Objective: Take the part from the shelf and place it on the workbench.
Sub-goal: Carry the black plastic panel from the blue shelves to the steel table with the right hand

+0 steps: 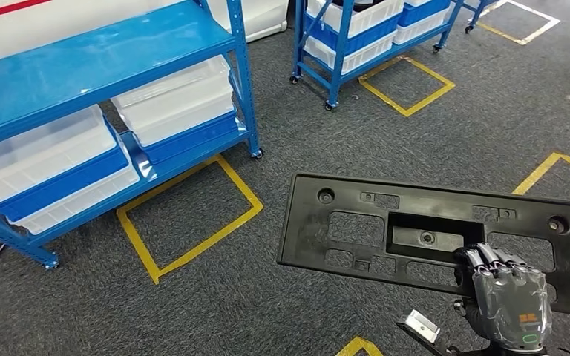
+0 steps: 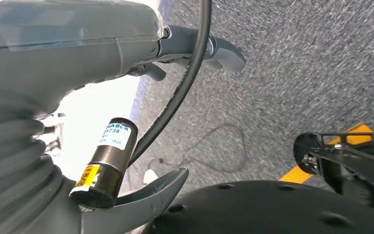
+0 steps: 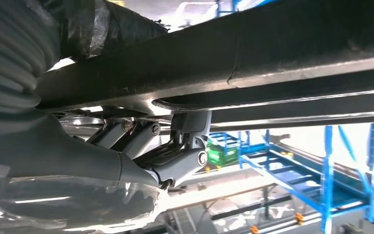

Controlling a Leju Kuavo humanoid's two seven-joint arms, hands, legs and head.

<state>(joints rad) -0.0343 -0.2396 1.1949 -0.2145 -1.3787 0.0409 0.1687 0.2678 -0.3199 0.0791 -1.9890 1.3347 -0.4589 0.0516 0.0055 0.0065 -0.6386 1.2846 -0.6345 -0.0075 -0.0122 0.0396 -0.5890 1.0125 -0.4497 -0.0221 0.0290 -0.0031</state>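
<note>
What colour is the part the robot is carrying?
Black; the part, held by the right hand, shows best in the head view.

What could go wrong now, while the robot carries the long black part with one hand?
1. The right hand holds the black part near one cutout, and most of the part sticks out to the side; it may tilt or slip.
2. The blue shelf stands close to the part's free end, so a turn might knock against it.
</note>
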